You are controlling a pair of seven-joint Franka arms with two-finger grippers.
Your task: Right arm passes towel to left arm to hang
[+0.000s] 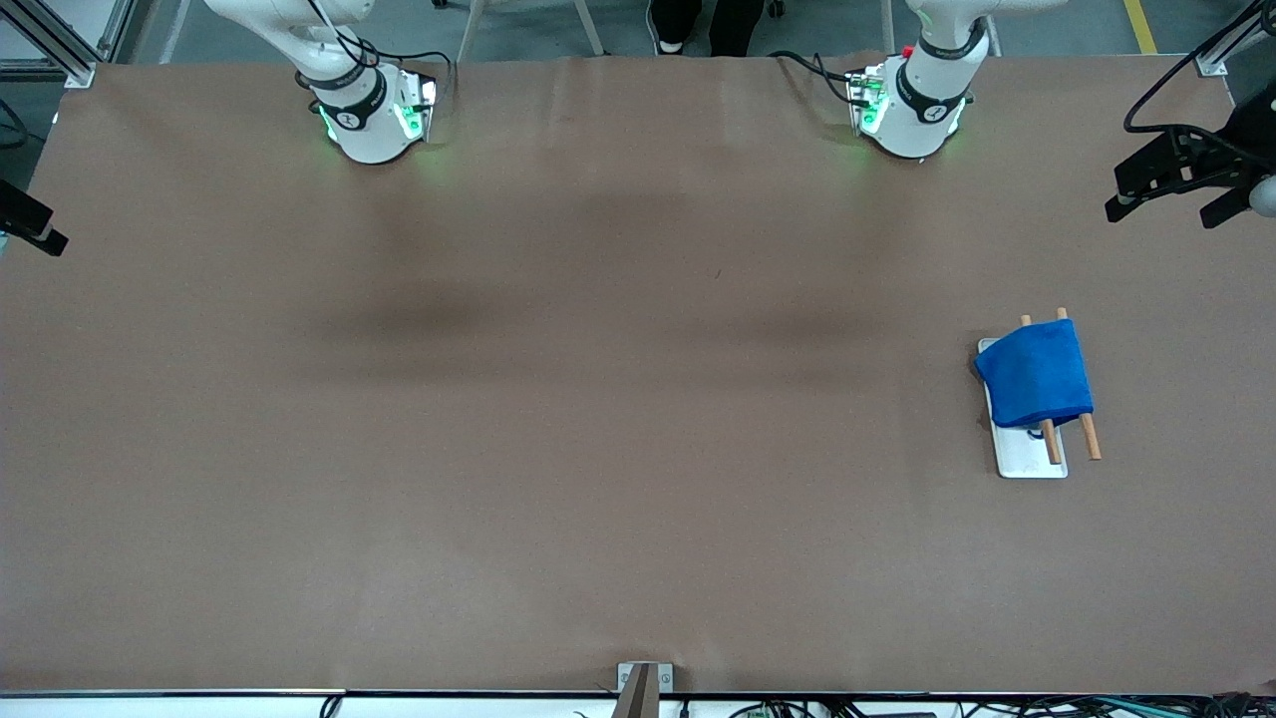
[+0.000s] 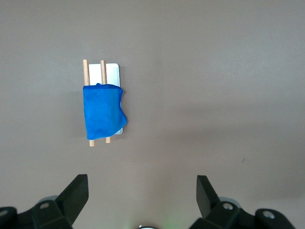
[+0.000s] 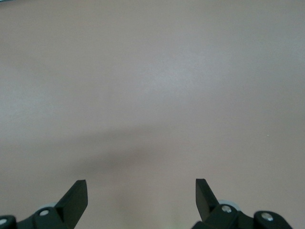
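The blue towel [image 1: 1035, 373] hangs draped over two wooden rods [image 1: 1089, 436] of a rack with a white tray base [image 1: 1027, 454], toward the left arm's end of the table. It also shows in the left wrist view [image 2: 101, 116], over the rods [image 2: 86, 70] and white tray [image 2: 112, 72]. My left gripper [image 2: 142, 186] is open and empty, high above bare table, apart from the towel. My right gripper [image 3: 141, 188] is open and empty over bare brown table. In the front view both arm bases show, the right arm [image 1: 364, 110] and the left arm [image 1: 912, 105]; their grippers are at the edges of that view.
The brown table [image 1: 598, 399] is bare apart from the rack. Black grippers hang at the table's ends [image 1: 1186, 175] [image 1: 30, 224]. A small metal bracket [image 1: 643, 683] sits at the table edge nearest the front camera.
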